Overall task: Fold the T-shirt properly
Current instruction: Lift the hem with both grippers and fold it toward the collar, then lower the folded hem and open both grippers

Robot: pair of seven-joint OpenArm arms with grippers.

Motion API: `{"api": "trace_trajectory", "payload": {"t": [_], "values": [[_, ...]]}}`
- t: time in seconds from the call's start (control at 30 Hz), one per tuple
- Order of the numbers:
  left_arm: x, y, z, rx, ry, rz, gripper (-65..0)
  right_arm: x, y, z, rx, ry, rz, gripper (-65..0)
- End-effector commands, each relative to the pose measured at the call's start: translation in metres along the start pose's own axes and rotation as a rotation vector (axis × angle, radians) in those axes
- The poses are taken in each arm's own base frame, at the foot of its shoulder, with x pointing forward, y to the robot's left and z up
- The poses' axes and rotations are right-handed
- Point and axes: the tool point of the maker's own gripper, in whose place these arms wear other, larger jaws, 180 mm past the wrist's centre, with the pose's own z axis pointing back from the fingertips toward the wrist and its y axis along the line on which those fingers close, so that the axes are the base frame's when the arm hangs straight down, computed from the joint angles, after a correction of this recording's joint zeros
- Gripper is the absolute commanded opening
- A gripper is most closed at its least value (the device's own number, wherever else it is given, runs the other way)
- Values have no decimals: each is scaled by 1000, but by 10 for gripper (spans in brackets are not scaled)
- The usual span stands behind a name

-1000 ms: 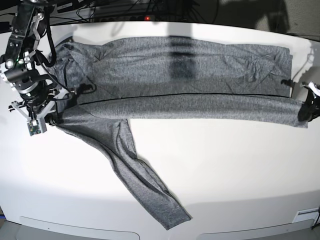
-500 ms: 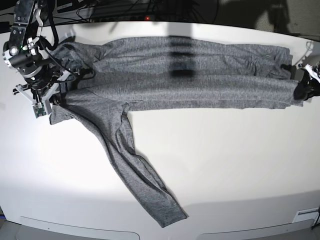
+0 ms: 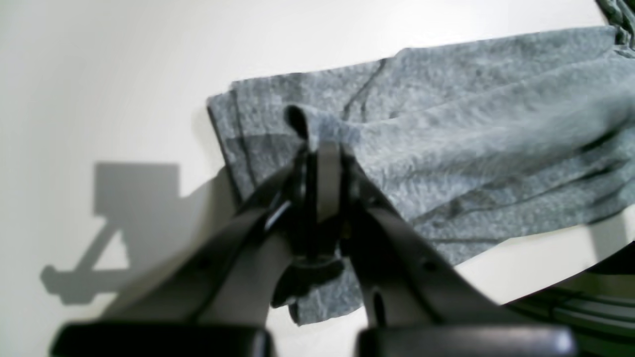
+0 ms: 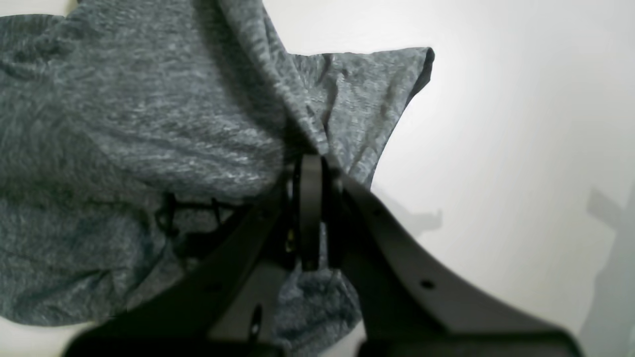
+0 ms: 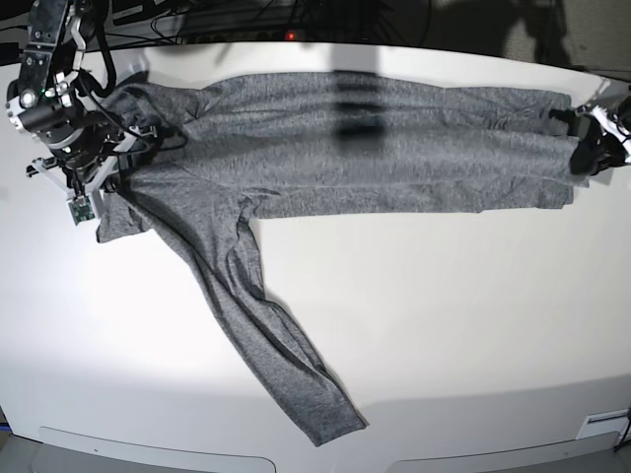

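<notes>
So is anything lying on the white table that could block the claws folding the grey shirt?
Nothing visible: both claws, left claw and right claw, already pinch the heathered dark-grey knit shirt, and the white table is bare.

The T-shirt (image 5: 375,148) is heathered dark grey, mottled with paler flecks and plain of print. The bench (image 5: 444,315) is white. Both pincers are black.

Left end effector (image 3: 320,144) clamped tight, raised over surface; right end effector (image 4: 310,166) likewise closed, seemingly raised too.
</notes>
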Motion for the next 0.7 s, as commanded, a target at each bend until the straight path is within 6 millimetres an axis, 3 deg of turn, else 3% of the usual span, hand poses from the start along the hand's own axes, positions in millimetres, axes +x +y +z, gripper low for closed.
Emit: {"api": "trace_trajectory", "payload": {"t": [0.0, 0.27, 0.67], "values": [[18, 1, 4, -2, -54, -16, -650, 11, -6, 4, -15, -37, 17, -650], [7, 7, 2, 33, -5, -65, -650, -2, -6, 4, -15, 37, 16, -650], [16, 7, 3, 39, -54, -79, -650, -4, -6, 4, -15, 48, 16, -650]]}}
